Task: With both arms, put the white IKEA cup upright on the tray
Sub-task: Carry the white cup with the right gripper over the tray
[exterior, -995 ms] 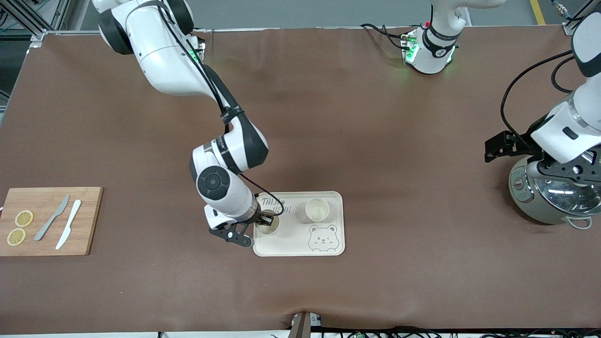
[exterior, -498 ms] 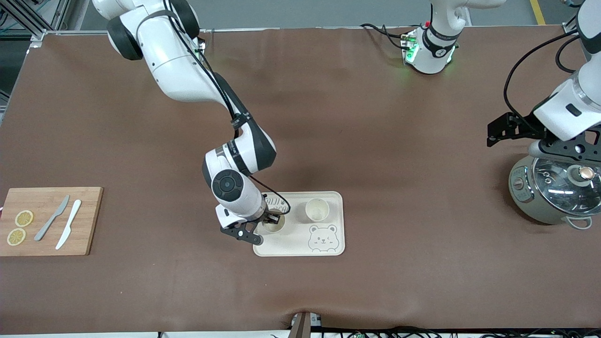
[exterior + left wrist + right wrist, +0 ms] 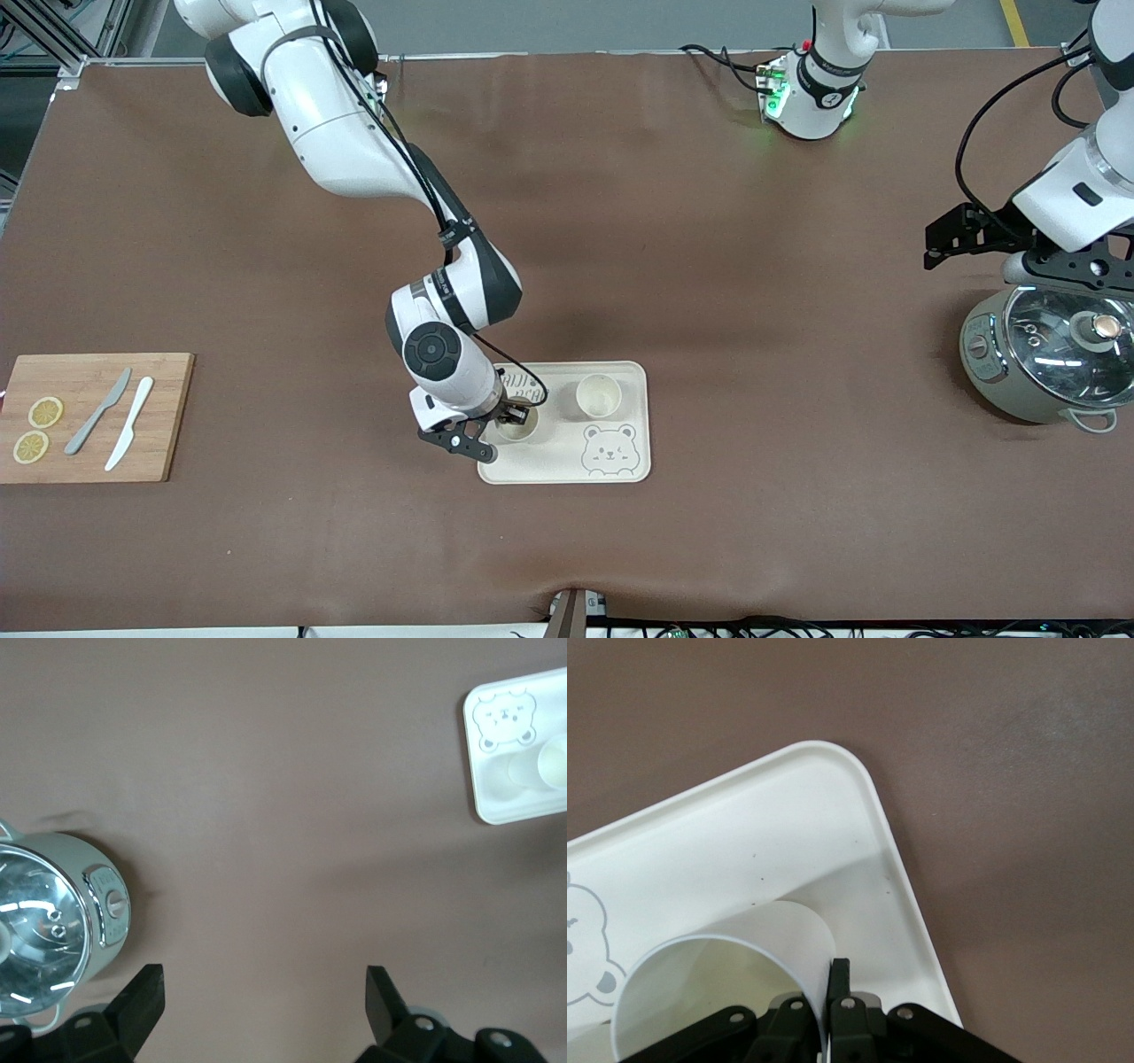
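My right gripper [image 3: 509, 416] is shut on the rim of a white cup [image 3: 520, 425]. It holds the cup upright over the cream bear tray [image 3: 567, 474], at the tray's end toward the right arm. In the right wrist view one finger is inside the cup [image 3: 726, 983] and one finger [image 3: 840, 979] outside, over the tray's corner [image 3: 833, 815]. I cannot tell whether the cup's base touches the tray. A second white cup [image 3: 598, 396] stands upright on the tray. My left gripper [image 3: 1074, 268] is open and empty, up over the table beside a pot.
A grey pot with a glass lid [image 3: 1050, 354] stands at the left arm's end and also shows in the left wrist view [image 3: 44, 921]. A wooden cutting board [image 3: 89, 416] with lemon slices and two knives lies at the right arm's end.
My right gripper has lowered the cup a little toward the tray. My left gripper has drawn away from over the pot lid, which now shows almost whole.
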Motion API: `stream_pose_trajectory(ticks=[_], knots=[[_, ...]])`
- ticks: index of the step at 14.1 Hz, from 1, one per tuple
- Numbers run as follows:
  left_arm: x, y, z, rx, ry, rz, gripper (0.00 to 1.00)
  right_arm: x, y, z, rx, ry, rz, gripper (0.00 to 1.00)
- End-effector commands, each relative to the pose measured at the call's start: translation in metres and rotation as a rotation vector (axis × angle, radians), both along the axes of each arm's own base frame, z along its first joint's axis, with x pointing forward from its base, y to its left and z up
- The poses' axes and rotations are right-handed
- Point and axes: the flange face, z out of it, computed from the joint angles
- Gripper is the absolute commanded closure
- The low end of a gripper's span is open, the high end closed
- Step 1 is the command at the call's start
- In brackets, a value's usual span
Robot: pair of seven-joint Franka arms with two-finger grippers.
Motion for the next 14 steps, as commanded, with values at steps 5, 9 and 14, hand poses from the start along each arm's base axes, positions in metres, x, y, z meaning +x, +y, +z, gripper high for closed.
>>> stream_pose_trajectory(ticks=[5, 9, 14], knots=[[0.006, -0.001, -0.019, -0.011, 0.009, -0.015, 0.00, 0.001, -0.002, 0.003, -0.005, -0.007, -0.007, 0.00], [0.019, -0.028, -0.041, -0.009, 0.004, -0.033, 0.00, 0.005, -0.008, 0.012, -0.004, -0.026, 0.079, 0.00], [0.014, -0.026, -0.028, -0.013, -0.026, -0.032, 0.00, 0.001, -0.013, 0.061, -0.013, 0.010, 0.083, 0.00]])
